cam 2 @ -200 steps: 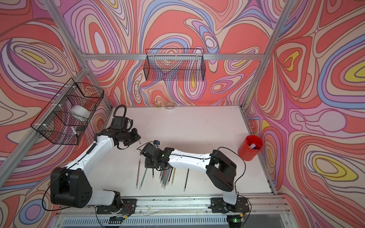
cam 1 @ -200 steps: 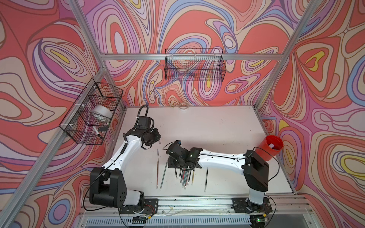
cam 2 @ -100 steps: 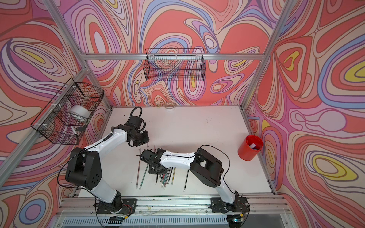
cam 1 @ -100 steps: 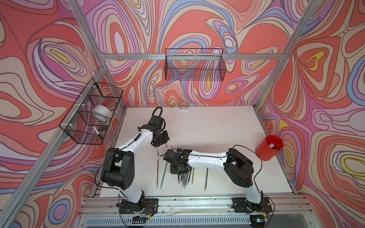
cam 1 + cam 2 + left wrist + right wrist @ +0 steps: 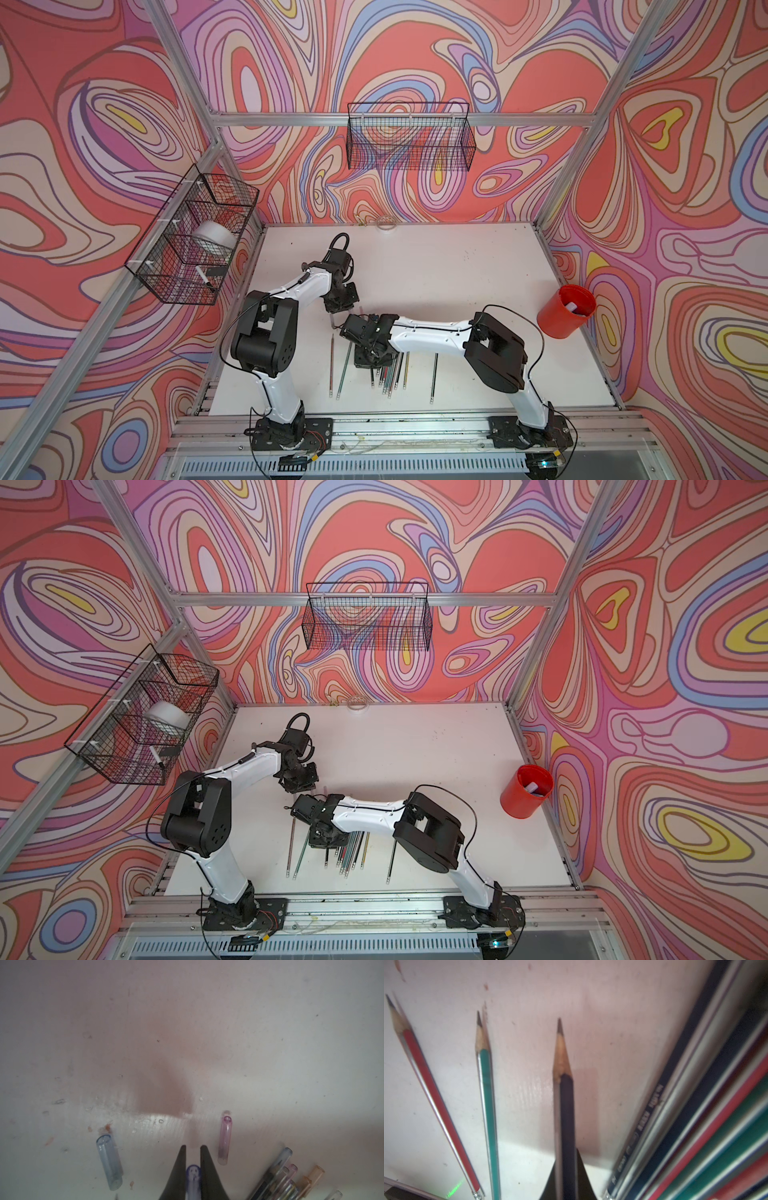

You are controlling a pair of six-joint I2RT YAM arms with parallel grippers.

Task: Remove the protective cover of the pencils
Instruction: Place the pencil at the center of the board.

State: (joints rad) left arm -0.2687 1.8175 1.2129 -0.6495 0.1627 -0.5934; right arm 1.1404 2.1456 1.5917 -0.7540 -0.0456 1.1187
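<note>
Between the fingers of the left gripper point(image 5: 193, 1147), set back from the tips, there's a bluish-lavender protective cover point(image 5: 193, 1176), and the jaws are pinched tight on it, end-on to the left wrist camera. Just off one side of that gripper a pink cover point(image 5: 224, 1138) lies loose on the white table point(image 5: 228, 1022). Off the opposite side, a little further out, is a blue-grey cover point(image 5: 109, 1161), loose as well. Past the pink one, a bundle of pencils point(image 5: 278, 1176) shows its ends, several wearing covers.

Over to the right wrist view, and only here do we get this: the right gripper point(image 5: 566, 1154) is clamped on a dark pencil point(image 5: 566, 1109), sharpened tip out ahead of the fingers, bare. On one side of the grip a green pencil point(image 5: 486, 1095) and a red pencil point(image 5: 436, 1095) lie flat, tips bare too. On the other side barrels run close by, probably that same bundle.

Top views: both grippers sit near each other, too small there to read what either holds. What they add is a lone pencil point(image 5: 433, 374) beyond the bundle from the right gripper, and a red cup point(image 5: 557, 328) well away from both.
</note>
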